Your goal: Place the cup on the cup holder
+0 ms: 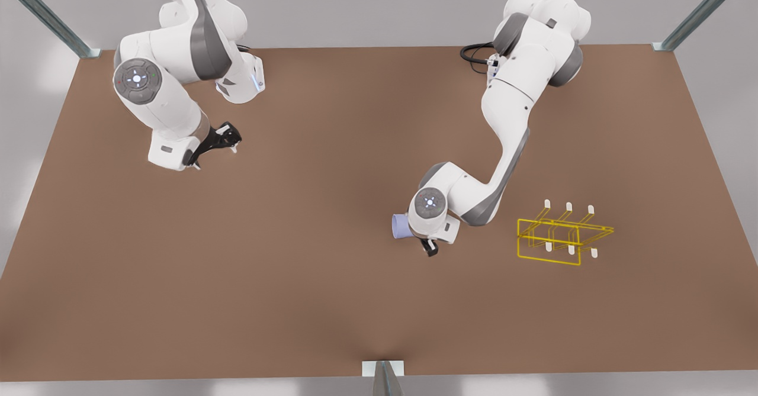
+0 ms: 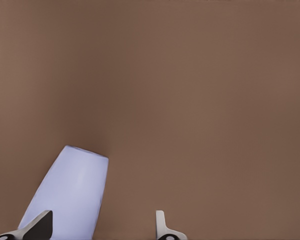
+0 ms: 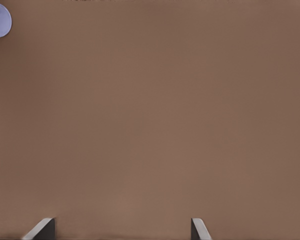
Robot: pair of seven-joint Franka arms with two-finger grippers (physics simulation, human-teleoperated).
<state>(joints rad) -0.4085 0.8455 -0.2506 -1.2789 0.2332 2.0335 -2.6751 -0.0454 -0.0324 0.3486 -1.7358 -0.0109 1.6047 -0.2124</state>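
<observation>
left tool [image 1: 427, 245] spread, one finger [image 2: 37, 226] beside small pale lavender tapered cup [image 1: 400, 227], probably lining up a grasp | cup on brown desk [image 1: 331, 301], well apart from yellow wire peg rack [image 1: 562, 234] | right tool [image 1: 216, 144] spread, waiting

Even, diffuse light, bright, no clear source; brown table [image 1: 331, 301] lit flat, slightly darker band down its middle in front view. Shadows faint and soft under arms. No glare. Faint smearing in wrist views; cup [image 2: 70, 195] edges slightly soft there
</observation>
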